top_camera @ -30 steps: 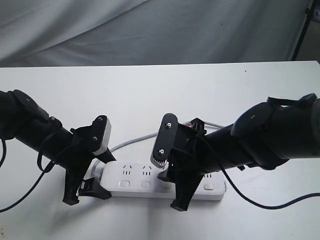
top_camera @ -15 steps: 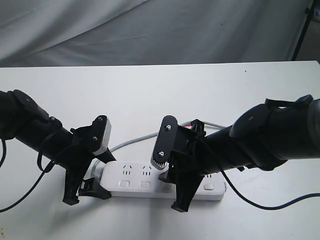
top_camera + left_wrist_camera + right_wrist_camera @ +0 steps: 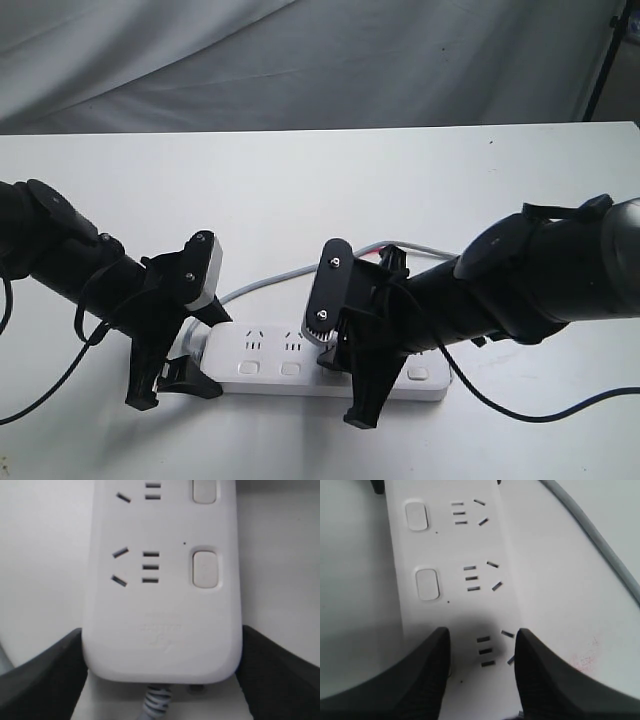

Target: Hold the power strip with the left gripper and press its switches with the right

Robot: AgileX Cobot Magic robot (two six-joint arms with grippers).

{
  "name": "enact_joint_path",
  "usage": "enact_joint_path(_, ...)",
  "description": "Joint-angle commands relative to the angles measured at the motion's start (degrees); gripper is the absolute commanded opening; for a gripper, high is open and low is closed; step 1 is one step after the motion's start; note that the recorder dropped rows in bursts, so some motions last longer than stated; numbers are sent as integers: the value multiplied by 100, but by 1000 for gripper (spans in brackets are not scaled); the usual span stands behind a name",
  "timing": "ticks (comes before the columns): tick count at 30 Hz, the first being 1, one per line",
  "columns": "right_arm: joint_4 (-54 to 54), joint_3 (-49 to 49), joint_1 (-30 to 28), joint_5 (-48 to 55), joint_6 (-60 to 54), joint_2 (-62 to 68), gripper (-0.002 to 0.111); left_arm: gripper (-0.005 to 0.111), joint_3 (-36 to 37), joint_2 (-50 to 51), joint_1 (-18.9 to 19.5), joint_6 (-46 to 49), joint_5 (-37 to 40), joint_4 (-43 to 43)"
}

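Lowered slightly, our right gripper hangs spread over the power strip.
Between the fingers of our left gripper, its cord end sits pinched.

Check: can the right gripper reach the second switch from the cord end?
Probably yes: that switch lies bare just ahead of the right gripper, with nothing over it.

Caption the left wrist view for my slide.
Left gripper clamps the power strip beside its cord; two switches visible.
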Motion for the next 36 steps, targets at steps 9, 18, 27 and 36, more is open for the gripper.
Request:
enact_joint_path(9, -147, 1, -16, -2, -119, 223, 40, 54, -5, -15, -20, 27, 47, -58)
enact_joint_path(18, -110, 281, -16, -85, -312, 223, 40, 54, -5, -15, -20, 27, 47, -58)
enact_joint_path(27, 65, 297, -16, -128, -326, 209, 40, 54, -5, -15, -20, 27, 47, -58)
enact_joint_path(36, 535, 306, -20, -1, -308, -698, 40, 54, -5, -15, -20, 27, 47, -58)
